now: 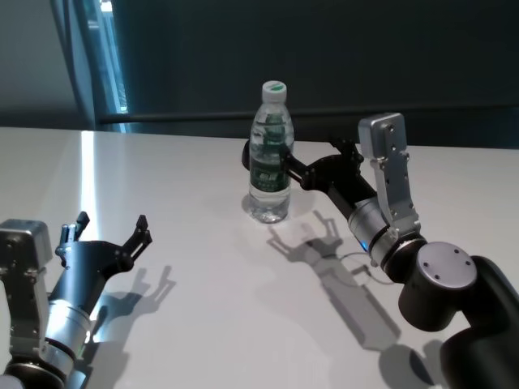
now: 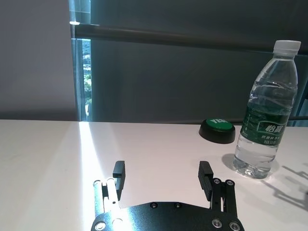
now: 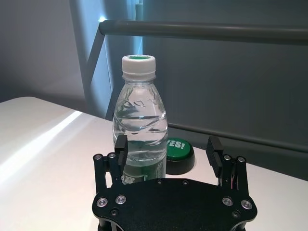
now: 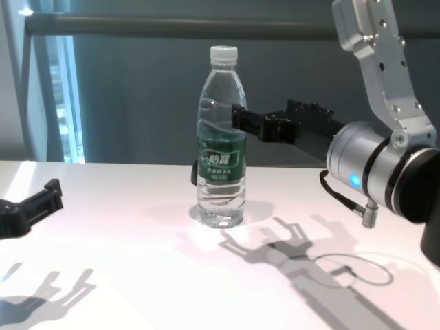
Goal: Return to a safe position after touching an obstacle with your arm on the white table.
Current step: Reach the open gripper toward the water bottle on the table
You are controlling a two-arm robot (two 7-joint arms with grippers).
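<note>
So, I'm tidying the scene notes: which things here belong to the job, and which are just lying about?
Part of the job:
- water bottle, upright
- white table under it
- right pincer, open, one finger beside the bottle

Just lying about:
- green button behind the bottle
- left pincer, open, parked at the near left

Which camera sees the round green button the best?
The right wrist view: the green button sits just behind the bottle, with "YES!" readable. The left wrist view shows the button farther off. In the head and chest views only its dark edge shows.
</note>
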